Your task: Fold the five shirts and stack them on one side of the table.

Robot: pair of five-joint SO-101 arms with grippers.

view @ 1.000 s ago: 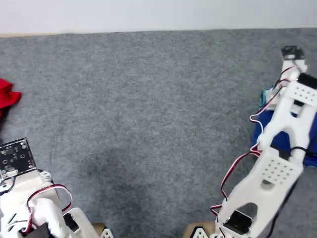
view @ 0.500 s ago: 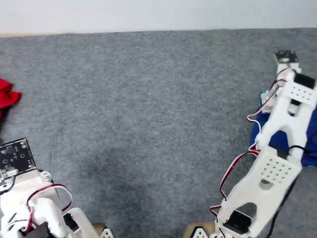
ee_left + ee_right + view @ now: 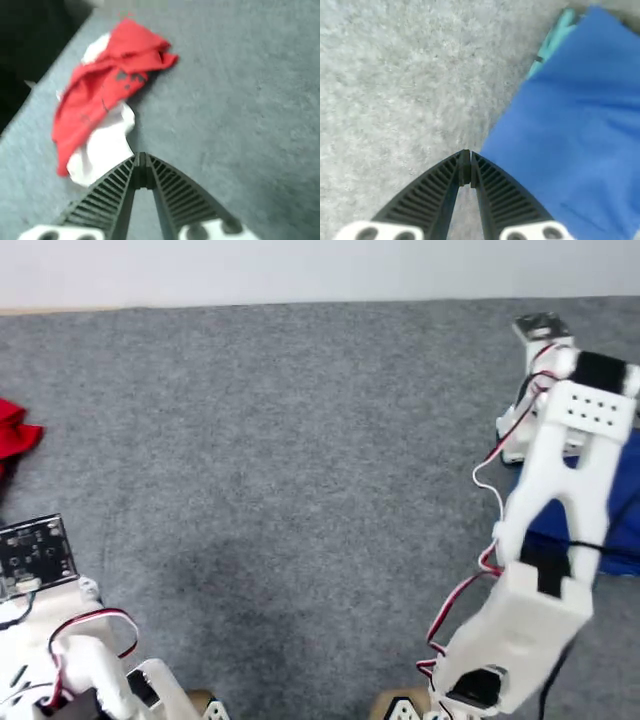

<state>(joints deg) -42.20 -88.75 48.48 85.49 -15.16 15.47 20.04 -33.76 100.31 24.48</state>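
Note:
A folded blue shirt [image 3: 570,125] lies on the grey mat with a teal shirt [image 3: 552,37] peeking out beneath it; in the high view the blue shirt [image 3: 620,510] sits at the table's right edge, partly under the right arm. My right gripper [image 3: 465,170] is shut and empty, its tip just off the blue shirt's corner. A crumpled red shirt [image 3: 107,82] lies on a white shirt [image 3: 102,147] near the table's left edge, seen as a red patch [image 3: 15,430] from above. My left gripper [image 3: 142,172] is shut and empty, just short of the white shirt.
The grey mat [image 3: 290,450] covers the table between the two piles. A pale wall runs along the far edge. The left arm's base and circuit board [image 3: 35,555] sit at the near left corner. Beyond the red pile the table edge drops into dark space.
The right arm has lifted and swung toward the table's middle, away from the blue shirt. The left arm has barely shifted.

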